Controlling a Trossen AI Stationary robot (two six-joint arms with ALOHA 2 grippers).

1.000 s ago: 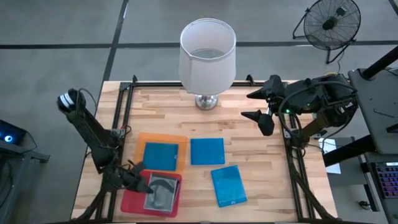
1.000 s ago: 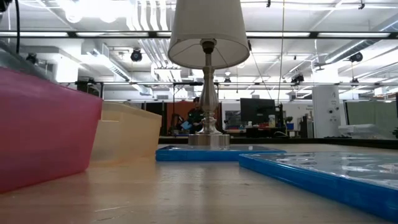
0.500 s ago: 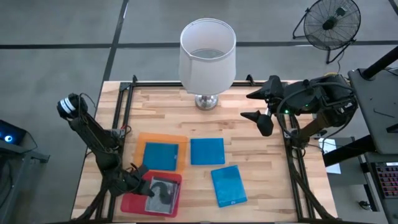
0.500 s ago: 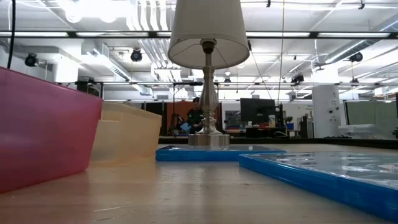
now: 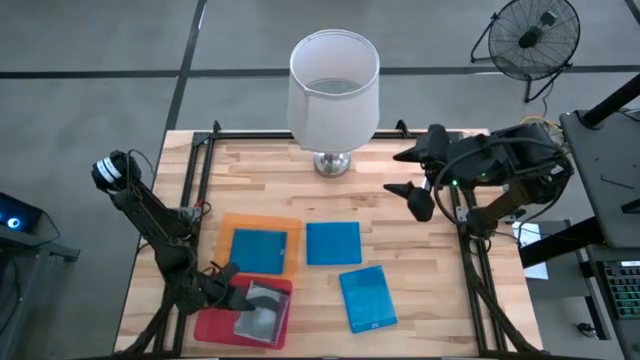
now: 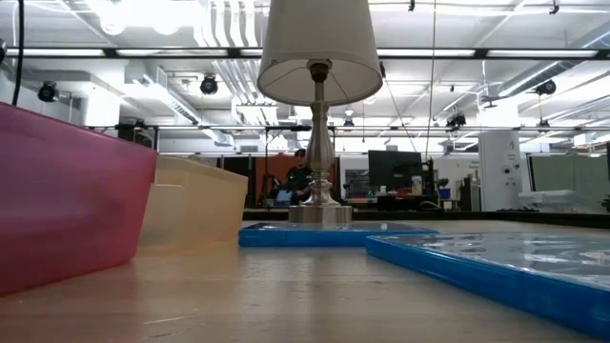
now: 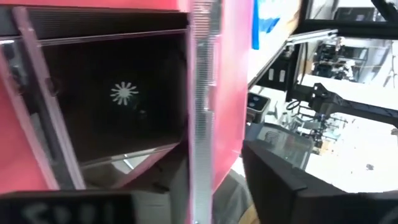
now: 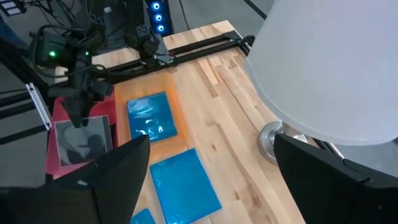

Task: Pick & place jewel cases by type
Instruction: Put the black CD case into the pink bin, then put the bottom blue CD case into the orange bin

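A dark grey jewel case (image 5: 262, 308) lies flat in the pink tray (image 5: 210, 326); the left wrist view shows its dark inside (image 7: 118, 93). One blue case (image 5: 258, 250) lies in the orange tray (image 5: 228, 222). Two more blue cases (image 5: 333, 243) (image 5: 367, 298) lie flat on the table. My left gripper (image 5: 222, 285) is open over the pink tray's middle, beside the grey case. My right gripper (image 5: 413, 180) is open and hangs above the table's far right part, away from all cases.
A table lamp with a white shade (image 5: 334, 80) stands at the middle of the far edge, its base (image 5: 333, 162) on the wood. Black frame rails (image 5: 200, 170) run along the left and right edges. In the low view the trays (image 6: 67, 191) rise at the left.
My left gripper has come down slightly and is opening at the grey case, which stays flat in the pink tray. My right gripper has come down slightly.
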